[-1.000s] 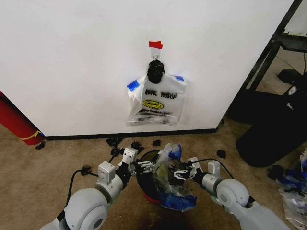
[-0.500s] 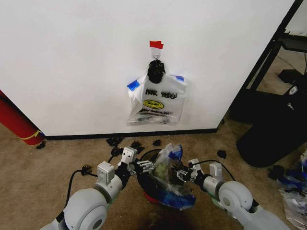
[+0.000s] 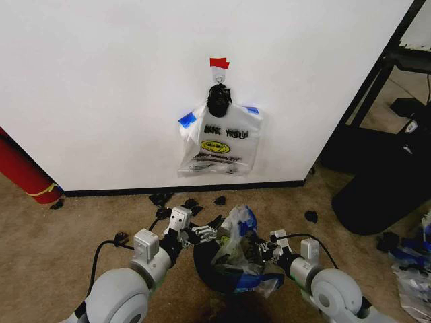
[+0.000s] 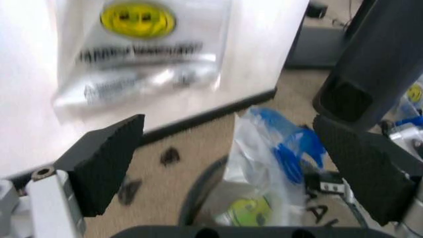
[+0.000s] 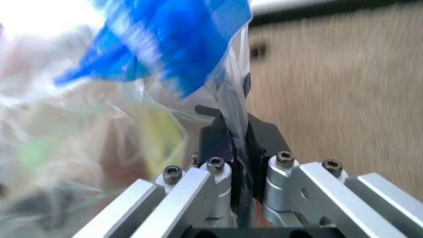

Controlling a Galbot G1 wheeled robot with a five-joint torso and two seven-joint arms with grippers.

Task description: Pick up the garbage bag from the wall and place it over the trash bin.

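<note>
1. Garbage bag (image 3: 237, 237) is sitting bunched over the mouth of the trash bin (image 3: 205, 266) on the carpet, just in front of the wall (image 3: 101, 87); its blue-edged handle is standing up above the rim. It is not spread over the rim on all sides.
2. Right pincer (image 3: 259, 252) is clamping a fold of the thin plastic between its pads, seen plainly in the right wrist view (image 5: 237, 148). Judgement: it is holding that edge so the film can be pulled outward over the rim on the robot's right.
3. Left pincer (image 3: 202, 233) is hovering at the bin's left edge with jaws wide apart and nothing between them; left wrist view shows both pads (image 4: 109, 161) flanking the bag. Judgement: it is posed to take the opposite edge.
4. Bundle of like bags (image 3: 219, 138) is hanging from the hook under the red tape strip (image 3: 218, 62), well apart from the work.
5. Judgement: seating is partly done; thin film may slip or tear if tugged.
</note>
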